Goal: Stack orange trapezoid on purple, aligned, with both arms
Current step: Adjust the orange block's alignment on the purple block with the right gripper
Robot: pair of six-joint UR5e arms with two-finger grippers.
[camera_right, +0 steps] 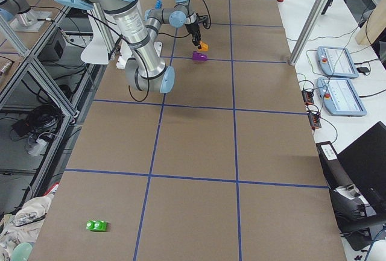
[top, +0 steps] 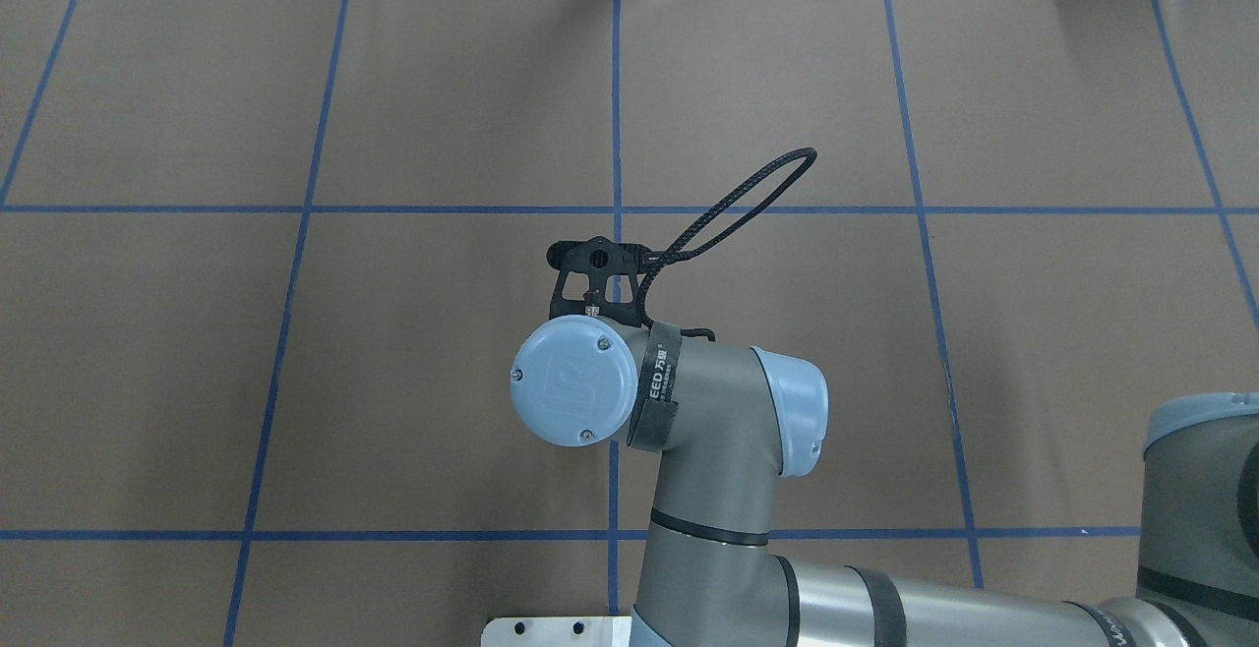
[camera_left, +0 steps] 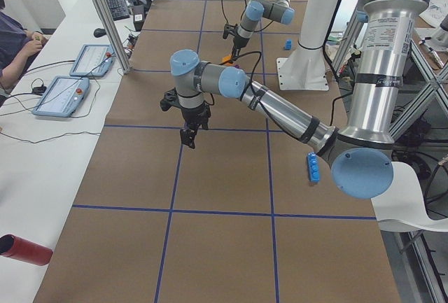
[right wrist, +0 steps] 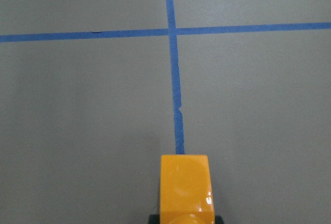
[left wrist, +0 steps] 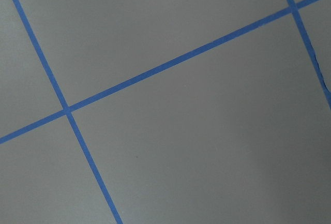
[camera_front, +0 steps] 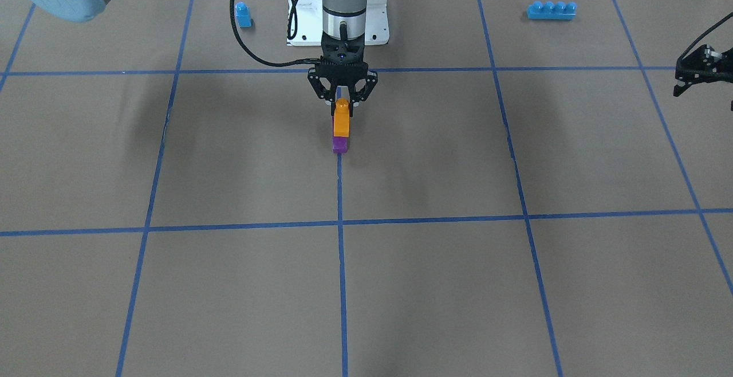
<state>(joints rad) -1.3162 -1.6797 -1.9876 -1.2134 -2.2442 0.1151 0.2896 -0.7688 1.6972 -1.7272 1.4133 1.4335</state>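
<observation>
My right gripper (camera_front: 342, 103) hangs point-down at mid-table, shut on the stud end of the orange trapezoid (camera_front: 342, 120). The purple brick (camera_front: 340, 145) lies on the blue centre line directly below it. From the front the two look joined, but the exterior right view shows the orange trapezoid (camera_right: 203, 46) slightly apart from the purple brick (camera_right: 199, 56). The right wrist view shows only the orange trapezoid (right wrist: 185, 188); the purple brick is hidden. My left gripper (camera_front: 687, 79) hovers empty off to the side, wide open.
A small blue single-stud brick (camera_front: 243, 15) and a long blue four-stud brick (camera_front: 551, 10) lie near the white base pedestal (camera_front: 375, 22). A green brick (camera_right: 96, 225) lies at the table's near corner in the exterior right view. A black cable (top: 748, 197) loops off the right wrist.
</observation>
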